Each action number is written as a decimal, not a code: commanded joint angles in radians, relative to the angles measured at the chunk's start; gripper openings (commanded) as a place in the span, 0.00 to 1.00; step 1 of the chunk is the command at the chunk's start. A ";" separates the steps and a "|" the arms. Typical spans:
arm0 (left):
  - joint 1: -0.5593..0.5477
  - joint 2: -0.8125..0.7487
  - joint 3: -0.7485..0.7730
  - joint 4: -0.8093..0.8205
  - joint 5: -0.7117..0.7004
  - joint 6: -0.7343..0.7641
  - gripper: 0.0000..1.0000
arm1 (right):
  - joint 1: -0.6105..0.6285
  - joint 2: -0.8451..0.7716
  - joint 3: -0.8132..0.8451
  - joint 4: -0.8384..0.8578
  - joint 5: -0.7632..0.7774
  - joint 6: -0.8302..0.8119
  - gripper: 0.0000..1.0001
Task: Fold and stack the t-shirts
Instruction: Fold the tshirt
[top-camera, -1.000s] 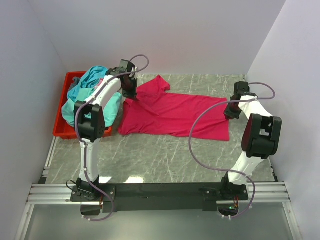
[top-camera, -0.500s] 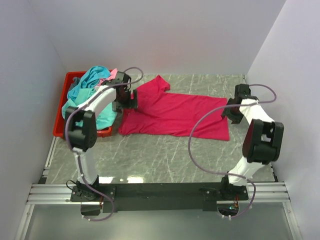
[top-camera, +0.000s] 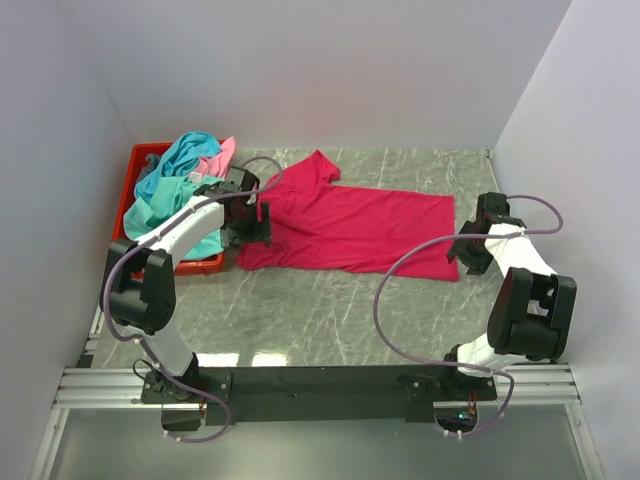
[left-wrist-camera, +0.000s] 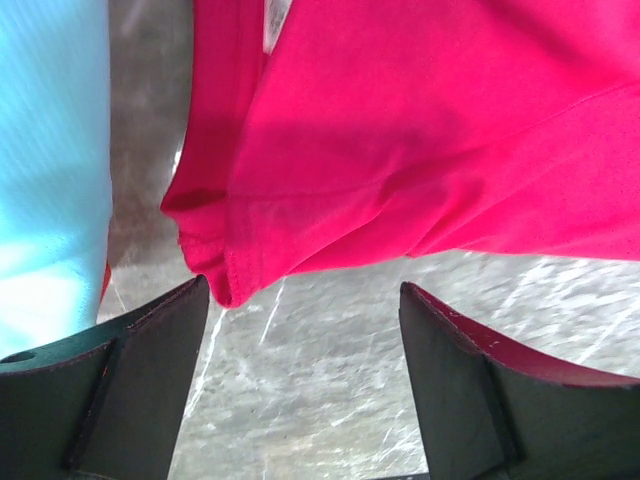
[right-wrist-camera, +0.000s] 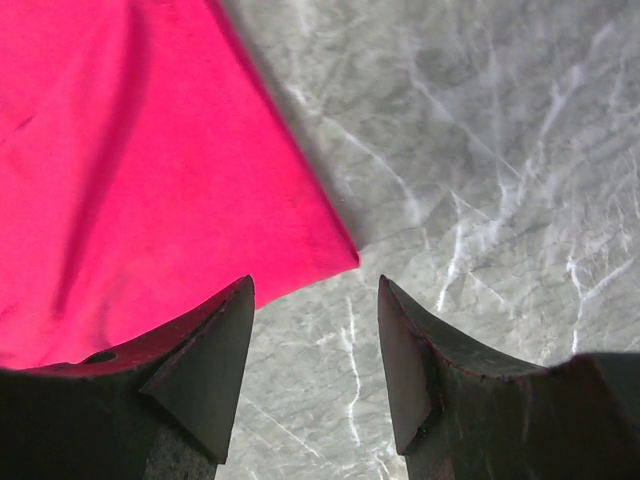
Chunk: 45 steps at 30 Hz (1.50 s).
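Shirt (top-camera: 350, 228) just released at both ends; left fingers (left-wrist-camera: 150, 370) wide, right fingers (right-wrist-camera: 200, 370) half open, both empty; shirt spread mid-desk (top-camera: 330, 310); folding not begun.

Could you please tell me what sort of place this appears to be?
Probably a lab robot test cell, not a home: plain white walls box in a marble-look table, and a red bin of shirts sits beside a magenta t-shirt.

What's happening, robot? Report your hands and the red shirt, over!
Left hand open, empty, at sleeve edge of red shirt. Right hand open, empty, at its hem corner. Shirt flat on table, unfolded. Red bin close beside left hand.
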<state>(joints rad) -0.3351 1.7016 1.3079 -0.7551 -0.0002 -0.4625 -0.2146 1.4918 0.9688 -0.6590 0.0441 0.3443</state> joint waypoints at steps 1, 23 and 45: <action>-0.004 -0.045 -0.036 0.017 -0.027 -0.013 0.82 | -0.020 -0.008 -0.008 0.009 -0.016 0.004 0.59; -0.004 -0.102 -0.087 0.031 -0.053 -0.053 0.86 | -0.052 0.136 -0.130 0.079 -0.089 0.041 0.38; -0.008 -0.117 -0.217 0.129 0.054 -0.034 0.84 | -0.146 0.237 0.139 0.019 0.079 -0.016 0.00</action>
<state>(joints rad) -0.3374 1.6161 1.1027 -0.6853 -0.0044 -0.4923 -0.3485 1.7252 1.0737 -0.6331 0.0818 0.3450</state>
